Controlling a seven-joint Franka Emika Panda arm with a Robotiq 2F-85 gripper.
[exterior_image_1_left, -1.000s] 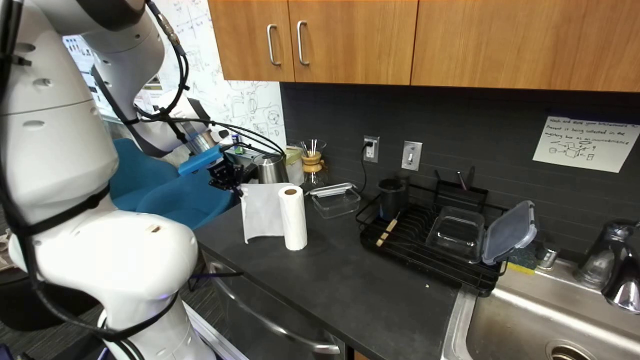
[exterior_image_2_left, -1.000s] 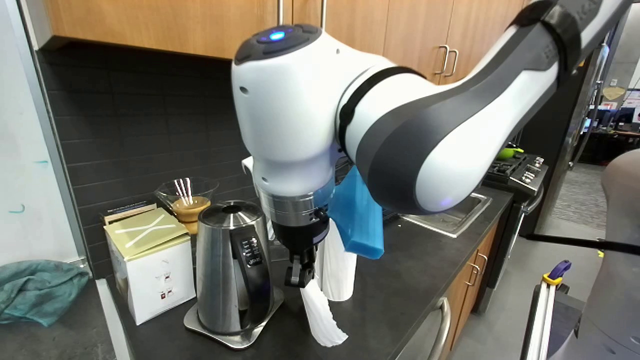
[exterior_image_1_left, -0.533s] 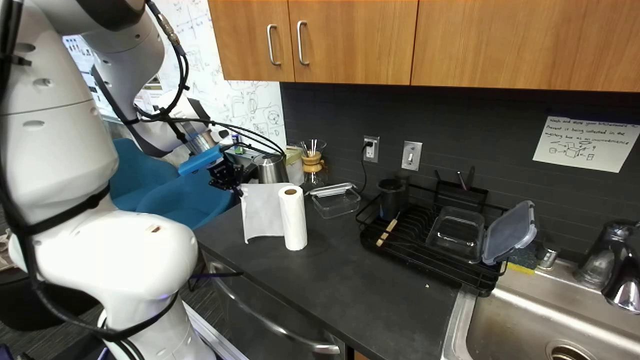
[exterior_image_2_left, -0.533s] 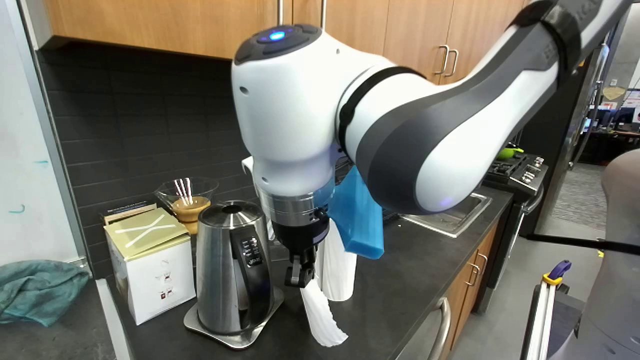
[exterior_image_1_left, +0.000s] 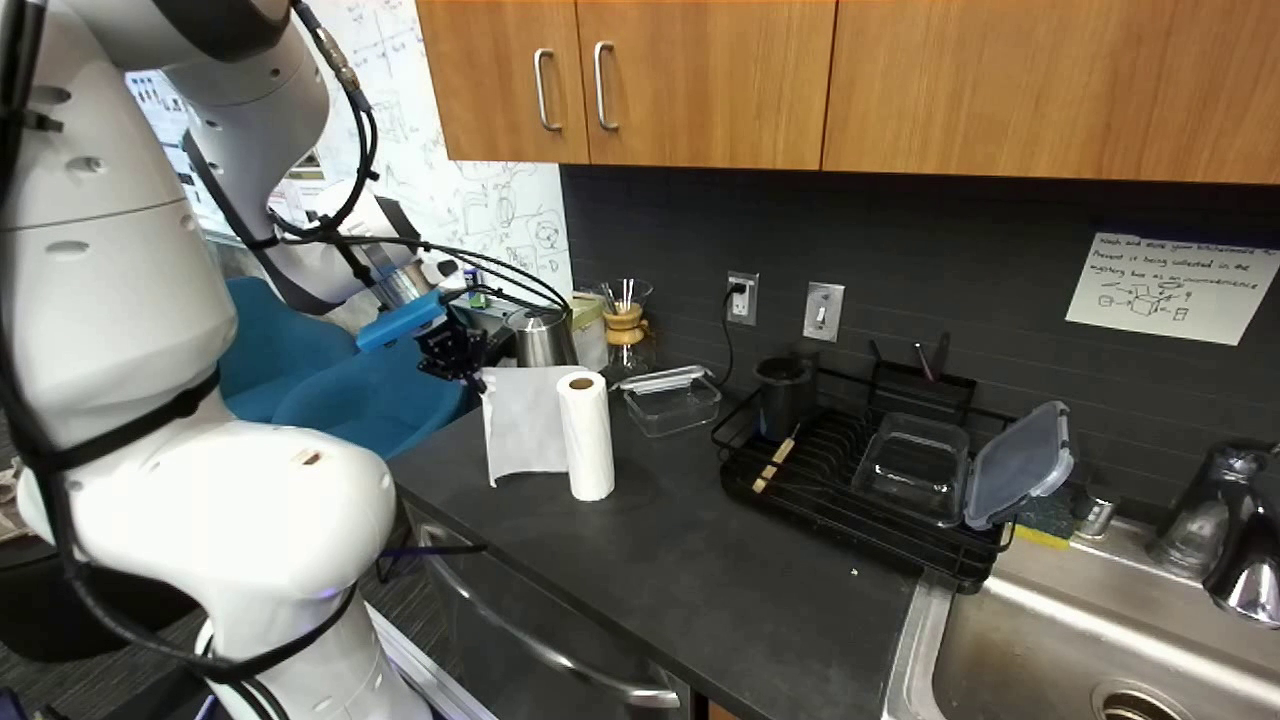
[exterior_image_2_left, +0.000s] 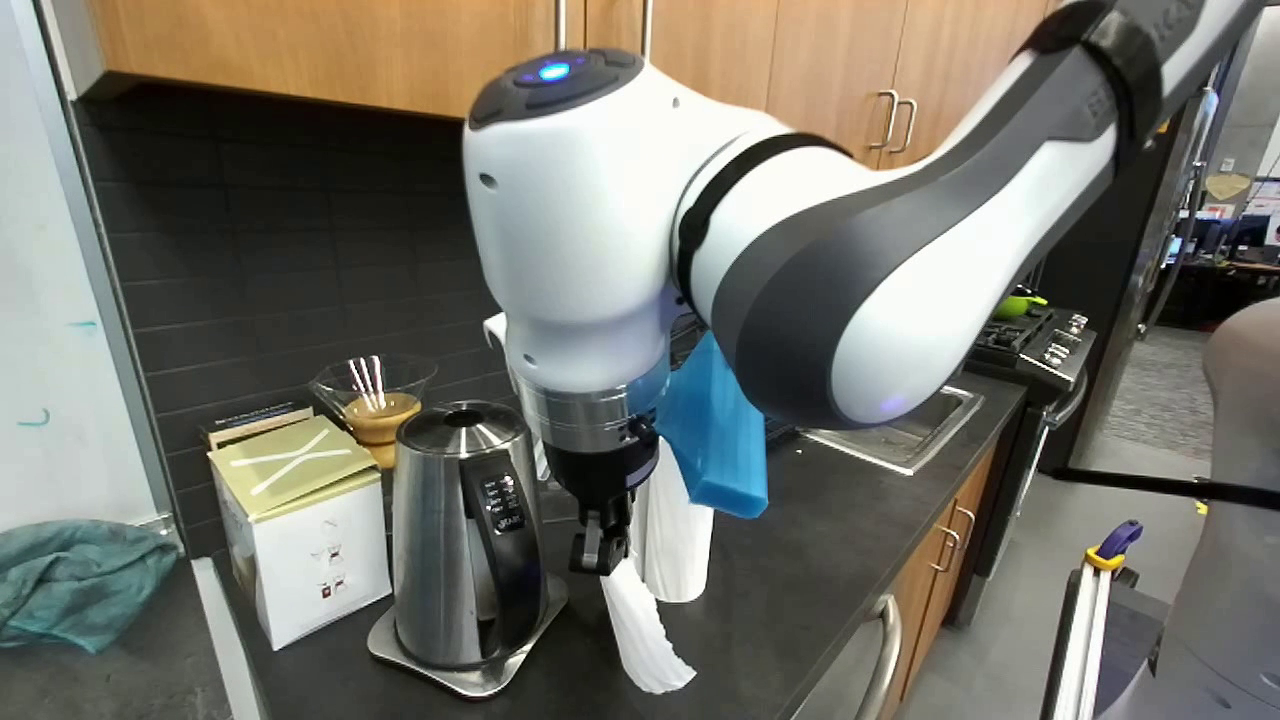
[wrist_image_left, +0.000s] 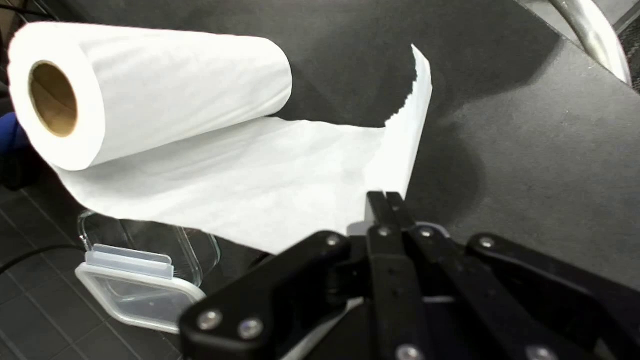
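While the hand (wrist_image_left: 385, 195) clenches tight on the loose sheet (wrist_image_left: 280, 185) of the roll (wrist_image_left: 185, 80), the rack (exterior_image_1_left: 830, 505) over there holds a cup (exterior_image_1_left: 785, 400) and a glass box (exterior_image_1_left: 912, 470)

In the wrist view the roll (wrist_image_left: 190, 82) is glaring white; right of it, shadows are darkening the desk (wrist_image_left: 530, 170) and the gripper (wrist_image_left: 385, 194) is looking blurred.

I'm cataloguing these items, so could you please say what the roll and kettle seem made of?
The roll seems matte white paper, given its wrinkles and ragged torn edge. The kettle looks like shiny metal, perhaps stainless steel, from its streaky reflections.
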